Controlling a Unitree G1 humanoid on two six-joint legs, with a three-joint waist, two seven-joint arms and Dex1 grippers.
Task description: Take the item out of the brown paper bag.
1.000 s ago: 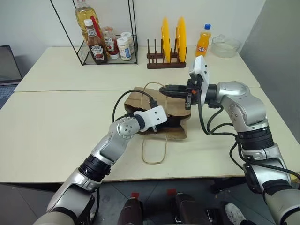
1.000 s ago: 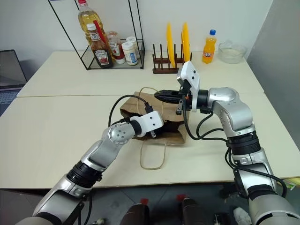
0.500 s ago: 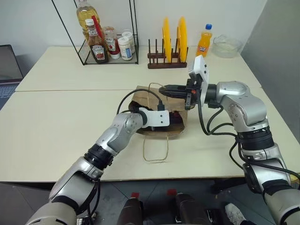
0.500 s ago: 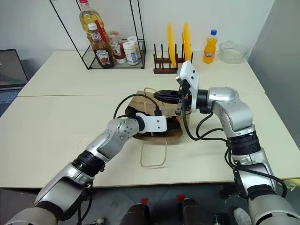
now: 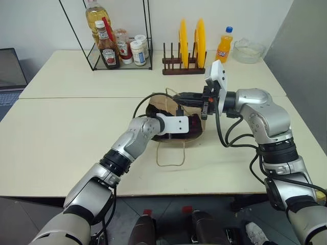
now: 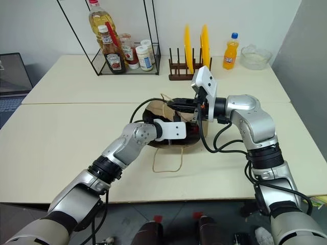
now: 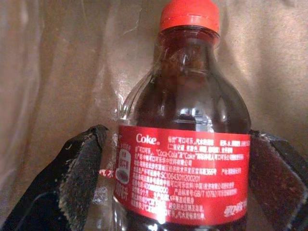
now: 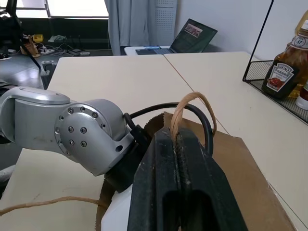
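- Brown paper bag (image 5: 196,133): crinkled kraft paper, lying on the cream worktop (image 5: 61,132) near centre, mouth held open. One thin tan cord handle lies as a loop (image 5: 171,155) on the worktop at the near side.
- Right end effector (image 5: 176,97): black fingers pressed together on the other cord handle (image 8: 190,103), holding it up above the bag's upper edge. Wrist view shows the cord rising in an arch from between the fingers.
- Left end effector (image 7: 173,178): inside the bag. Fingers apart, one rough black pad (image 7: 79,178) each side of the cola bottle; both pads sit at the label's edges, but a firm clamp cannot be confirmed.
- Cola bottle (image 7: 185,125): inside the bag, between the left fingers. Clear smooth plastic, dark brown liquid, red wrap label w/ white print, ribbed red cap. Brown paper wall behind it.
- Background, far side of worktop: black wire rack (image 5: 120,56) w/ ketchup bottle (image 5: 108,51), oil bottle and small jars; dark wood plate rack (image 5: 183,65) w/ two yellow plates on edge; orange soda bottle (image 5: 222,45), blue cap; clear glass bowl (image 5: 248,50).
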